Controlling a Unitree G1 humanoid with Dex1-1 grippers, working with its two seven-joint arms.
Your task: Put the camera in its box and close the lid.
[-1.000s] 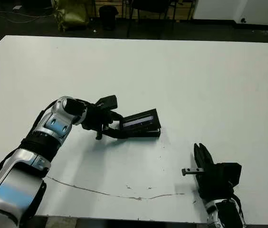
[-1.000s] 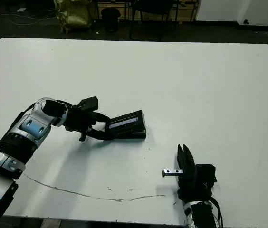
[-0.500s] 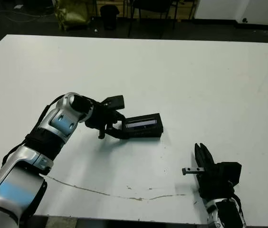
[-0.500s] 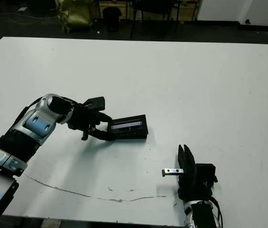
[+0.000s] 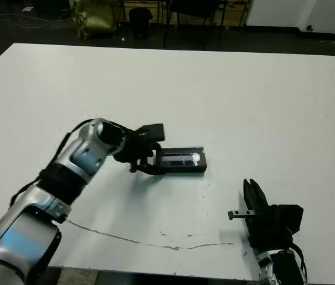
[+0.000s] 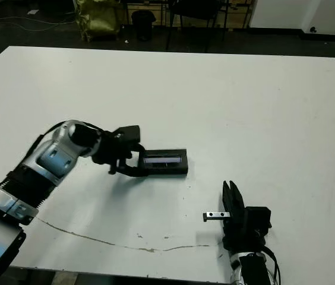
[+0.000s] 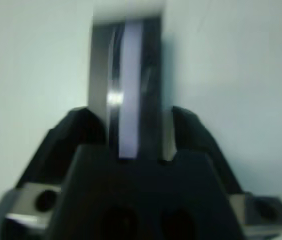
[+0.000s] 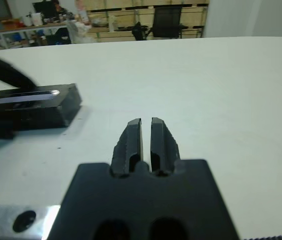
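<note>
Lid [image 5: 182, 158] now lies flat on box [image 5: 183, 168]; 1 s ago it sat tilted, propped at an angle. Looks closed or nearly so. Camera not visible, presumably inside, can't confirm. Left pincer [image 5: 153, 160] at the box's 9 o'clock end, fingers straddling the lid end, narrow grip on it. Box sits mid-counter. Right pincer [image 5: 252, 195] idle at 5 o'clock from box, fingers nearly together, empty. White counter [image 5: 227, 95] w/ thin crack line [image 5: 155, 242] along near edge. Dark room beyond, chairs, clutter.

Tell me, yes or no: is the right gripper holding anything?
No. The right gripper has its two black fingers pressed together with nothing between them.
</note>
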